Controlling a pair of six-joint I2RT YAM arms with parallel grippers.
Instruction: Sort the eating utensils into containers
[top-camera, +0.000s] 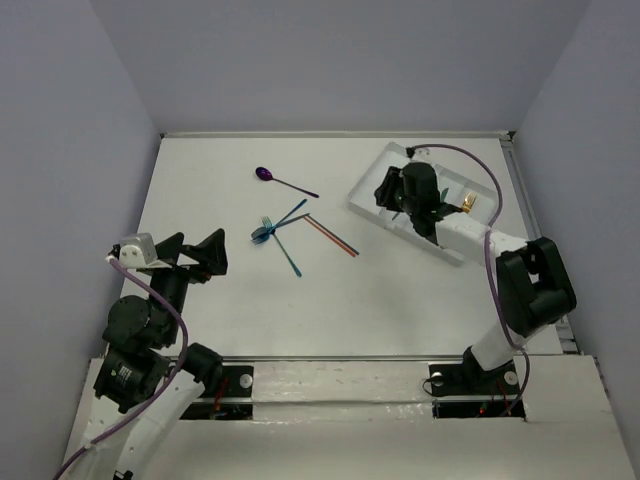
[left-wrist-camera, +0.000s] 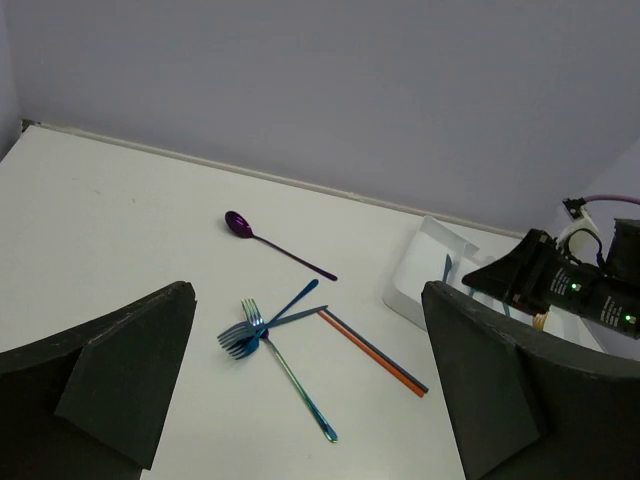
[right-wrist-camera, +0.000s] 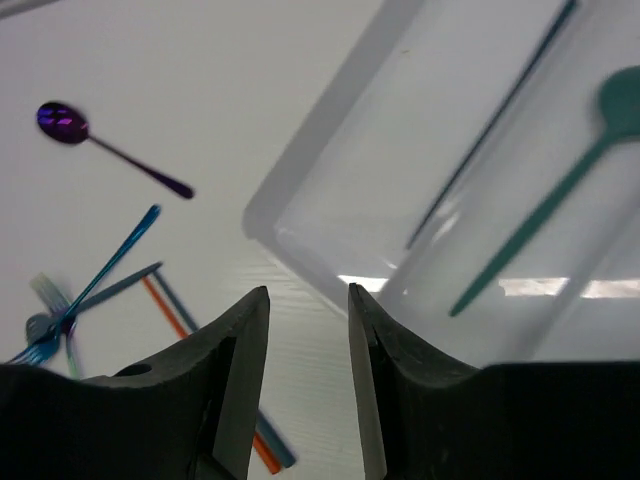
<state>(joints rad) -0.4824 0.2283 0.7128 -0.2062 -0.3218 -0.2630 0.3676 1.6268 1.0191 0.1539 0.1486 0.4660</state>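
Observation:
The white tray (top-camera: 450, 250) lies at the back right, at an angle. It holds a teal spoon (right-wrist-camera: 540, 230), a dark stick (right-wrist-camera: 490, 130) and a gold utensil (top-camera: 468, 203). My right gripper (top-camera: 388, 192) hangs over the tray's left end, open and empty (right-wrist-camera: 308, 300). On the table lie a purple spoon (top-camera: 283, 181), crossed blue and teal forks (top-camera: 275, 232), and an orange stick with a dark stick beside it (top-camera: 332, 236). My left gripper (top-camera: 195, 255) is open and empty, near and to the left of the forks (left-wrist-camera: 250, 335).
Grey walls close the table at the back and both sides. The table's raised back edge (top-camera: 515, 180) runs close behind the tray. The right arm's purple cable (top-camera: 485, 175) loops over the tray.

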